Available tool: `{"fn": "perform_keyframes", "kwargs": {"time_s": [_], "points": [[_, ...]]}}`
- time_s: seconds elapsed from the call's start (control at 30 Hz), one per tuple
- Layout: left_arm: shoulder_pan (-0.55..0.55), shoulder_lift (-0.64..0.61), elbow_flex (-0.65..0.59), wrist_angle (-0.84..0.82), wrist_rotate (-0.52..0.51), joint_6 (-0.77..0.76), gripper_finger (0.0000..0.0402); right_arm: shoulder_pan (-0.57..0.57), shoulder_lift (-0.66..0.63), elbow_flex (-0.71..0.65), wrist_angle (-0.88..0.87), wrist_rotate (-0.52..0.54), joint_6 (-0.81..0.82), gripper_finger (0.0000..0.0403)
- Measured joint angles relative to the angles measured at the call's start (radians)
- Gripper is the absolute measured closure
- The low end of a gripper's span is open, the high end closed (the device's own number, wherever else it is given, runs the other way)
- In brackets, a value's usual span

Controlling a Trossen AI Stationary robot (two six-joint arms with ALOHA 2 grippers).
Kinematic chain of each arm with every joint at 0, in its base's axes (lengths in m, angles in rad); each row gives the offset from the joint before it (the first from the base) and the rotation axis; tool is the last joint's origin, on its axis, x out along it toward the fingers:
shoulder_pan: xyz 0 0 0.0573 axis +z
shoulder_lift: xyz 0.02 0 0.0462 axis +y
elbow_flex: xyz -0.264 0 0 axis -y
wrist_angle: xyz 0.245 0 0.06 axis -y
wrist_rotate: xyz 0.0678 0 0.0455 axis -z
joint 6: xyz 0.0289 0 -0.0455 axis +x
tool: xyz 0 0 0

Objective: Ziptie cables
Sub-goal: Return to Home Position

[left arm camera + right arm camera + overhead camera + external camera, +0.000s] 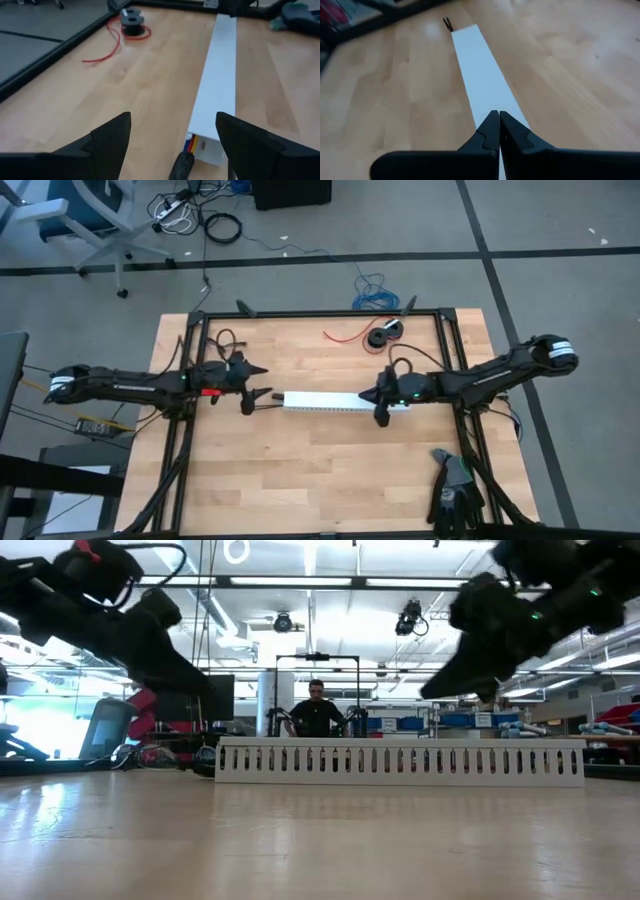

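Note:
A long white slotted duct [320, 402] lies flat on the wooden table between my two grippers. The cables [192, 145], red, yellow and blue wires joined in a black sleeve [182, 165], stick out of the duct's left end; the rest is hidden inside. My left gripper [262, 383] hangs open above that end, its fingers [112, 135] wide apart on either side of it, touching nothing. My right gripper [364, 396] hangs shut above the duct a little right of its middle, clear of it in the low view [432, 692].
A thin red wire [345, 335] and black spools [385, 334] lie near the table's far edge. Dark gloves [455, 490] lie at the near right corner. A black frame [320, 313] borders the table. A person [317, 710] sits in the room behind.

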Motion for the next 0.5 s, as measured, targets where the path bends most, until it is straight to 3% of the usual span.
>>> {"fn": "perform_keyframes", "kwargs": {"time_s": [0.33,0.5], "points": [[0.000,-0.248,-0.002,-0.144,-0.005,0.004,0.0099,0.000,-0.313,-0.232,0.124,0.045,0.020,0.0403],[-0.003,-0.354,-0.084,-0.081,-0.004,-0.016,0.0099,0.000,-0.426,-0.288,0.136,0.048,0.002,0.0403]]}}
